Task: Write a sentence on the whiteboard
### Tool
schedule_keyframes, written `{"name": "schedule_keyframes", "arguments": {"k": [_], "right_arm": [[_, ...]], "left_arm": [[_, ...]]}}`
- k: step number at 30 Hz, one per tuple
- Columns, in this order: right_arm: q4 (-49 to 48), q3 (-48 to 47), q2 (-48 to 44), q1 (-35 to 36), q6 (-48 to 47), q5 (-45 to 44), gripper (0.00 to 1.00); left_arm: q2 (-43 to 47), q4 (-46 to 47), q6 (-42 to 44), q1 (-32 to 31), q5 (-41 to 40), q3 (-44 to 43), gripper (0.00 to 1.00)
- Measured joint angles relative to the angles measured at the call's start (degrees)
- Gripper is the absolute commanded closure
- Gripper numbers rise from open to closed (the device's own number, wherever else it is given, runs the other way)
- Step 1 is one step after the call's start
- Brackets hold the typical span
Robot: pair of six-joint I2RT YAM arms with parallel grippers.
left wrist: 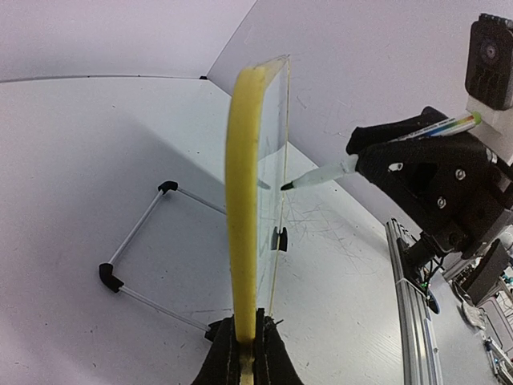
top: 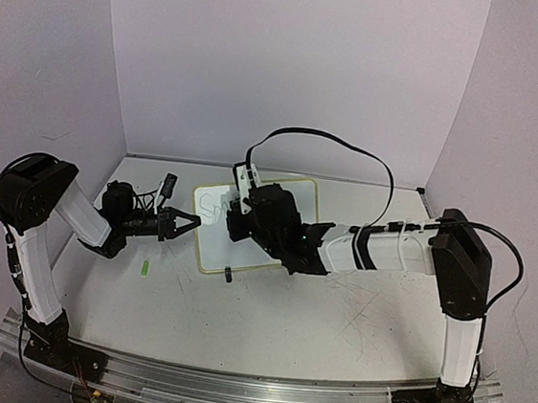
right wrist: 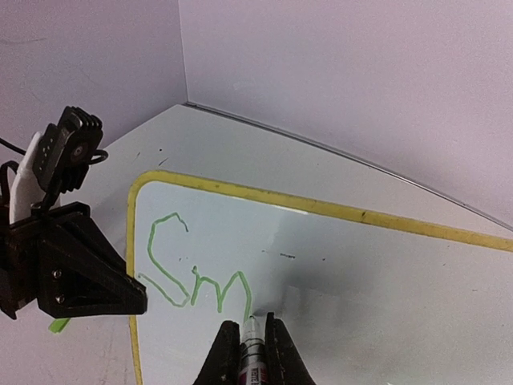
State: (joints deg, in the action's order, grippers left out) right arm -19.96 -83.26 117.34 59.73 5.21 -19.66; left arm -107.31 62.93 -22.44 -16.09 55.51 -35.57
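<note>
The whiteboard (top: 214, 246) stands on the bench (top: 284, 328) towards the far wall, between the two arms. The left hand (top: 185, 222) is pinched on the middle of the board's left edge. The right hand (right wrist: 252, 322) reaches in over the board from the right side, its fingers pressed together on a marker (left wrist: 321, 172). The right wrist view shows the writing face. The sentence (right wrist: 195, 282) so far consists of the light green letters "Sm" near the board's left edge, and the marker tip sits at the end of the "m". The overhead view confirms the layout, but the writing there is too faint to read. The left wrist view shows the board edge-on, with the yellow frame running up from between the clamped fingers and the marker tip meeting the face. It also shows a wire stand (left wrist: 135, 231) with black ends on the back side and a black foot (left wrist: 279, 238) on the writing side; neither is clear from the right wrist. The board is leaning back on the stand. A small green scrap (top: 146, 267) lies on the bench near the left hand, apart from the board.
</note>
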Motion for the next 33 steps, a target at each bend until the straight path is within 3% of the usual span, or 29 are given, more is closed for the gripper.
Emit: {"name": "schedule_keyframes", "arguments": {"k": [33], "right_arm": [[-0.7,-4.3,-0.1,-1.8,-0.9,-0.3,1.00]], "left_arm": [[0.0,-0.1,0.2,-0.1,0.0,-0.1,1.00]]}}
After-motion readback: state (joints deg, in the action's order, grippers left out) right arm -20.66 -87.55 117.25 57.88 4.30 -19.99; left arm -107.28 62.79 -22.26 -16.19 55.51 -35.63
